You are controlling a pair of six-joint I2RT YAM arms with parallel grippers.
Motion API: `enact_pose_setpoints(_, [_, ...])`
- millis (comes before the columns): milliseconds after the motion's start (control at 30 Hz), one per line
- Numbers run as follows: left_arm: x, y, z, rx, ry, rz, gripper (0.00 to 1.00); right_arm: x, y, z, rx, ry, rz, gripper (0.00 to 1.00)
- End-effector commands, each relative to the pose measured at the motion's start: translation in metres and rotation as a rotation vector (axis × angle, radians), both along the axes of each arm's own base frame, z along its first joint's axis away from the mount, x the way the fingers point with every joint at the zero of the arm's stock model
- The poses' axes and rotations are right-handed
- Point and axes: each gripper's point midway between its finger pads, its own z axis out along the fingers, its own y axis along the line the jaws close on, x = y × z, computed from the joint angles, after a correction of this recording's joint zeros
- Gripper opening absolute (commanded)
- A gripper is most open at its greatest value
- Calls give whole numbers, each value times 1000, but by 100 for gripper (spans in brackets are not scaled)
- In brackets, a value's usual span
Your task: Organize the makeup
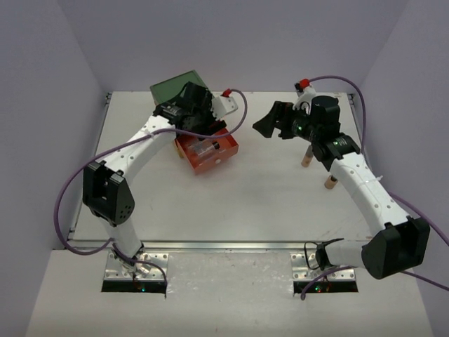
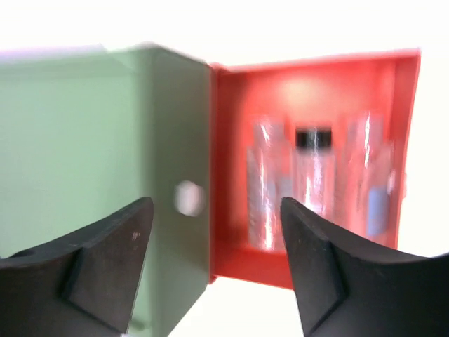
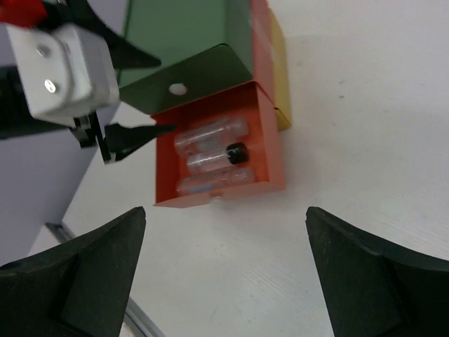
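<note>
The orange drawer (image 1: 226, 149) stands pulled out of the green box (image 1: 174, 86). Three clear little bottles (image 1: 205, 149) lie in it side by side, the middle one with a black cap (image 2: 313, 137). My left gripper (image 1: 198, 121) is open and empty, hovering over the seam between the green box (image 2: 84, 140) and the drawer (image 2: 231, 140). My right gripper (image 1: 269, 125) is open and empty, above the table to the right of the drawer (image 3: 165, 161). Two amber-brown bottles (image 1: 307, 157) (image 1: 330, 184) stand by my right arm. No palettes are in view.
The yellow drawer edge (image 3: 280, 70) shows on the box's side. A red-topped fitting (image 1: 304, 85) sits at the back right. The left gripper's white mount (image 3: 59, 67) and a finger (image 3: 137, 135) reach next to the drawer.
</note>
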Motion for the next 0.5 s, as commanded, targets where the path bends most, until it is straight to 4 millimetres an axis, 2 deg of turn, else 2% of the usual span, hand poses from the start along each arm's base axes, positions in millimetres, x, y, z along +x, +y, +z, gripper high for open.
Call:
enact_pose_setpoints(0, [27, -13, 123, -162, -269, 29, 73, -15, 35, 23, 143, -122, 215, 92])
enact_pose_setpoints(33, [34, -3, 130, -161, -291, 59, 77, -18, 38, 20, 160, -106, 230, 85])
enact_pose_setpoints(67, [41, 5, 144, -177, -320, 85, 80, -18, 41, 12, 172, -74, 234, 75])
enact_pose_setpoints(100, [50, 12, 141, -177, -317, 113, 82, -23, 50, 4, 165, -46, 254, 67])
enact_pose_setpoints(167, [73, 44, 141, -194, -312, 216, 82, -30, 66, -21, 88, 21, 267, 53])
enact_pose_setpoints(200, [85, 67, 140, -198, -306, 279, 82, -34, 74, -36, 33, 55, 273, 50])
enact_pose_setpoints(233, [90, 77, 146, -206, -309, 311, 81, -37, 76, -52, -25, 93, 262, 50])
enact_pose_setpoints(333, [107, 106, 135, -209, -305, 409, 80, -47, 93, -82, 0, 205, 245, 50])
enact_pose_setpoints(400, [111, 114, 128, -210, -307, 438, 80, -46, 93, -93, 16, 212, 214, 47])
enact_pose_setpoints(433, [112, 118, 117, -201, -294, 452, 80, -38, 92, -94, 46, 206, 153, 45])
enact_pose_setpoints(467, [114, 122, 112, -188, -294, 470, 80, -40, 91, -106, 42, 224, 130, 43])
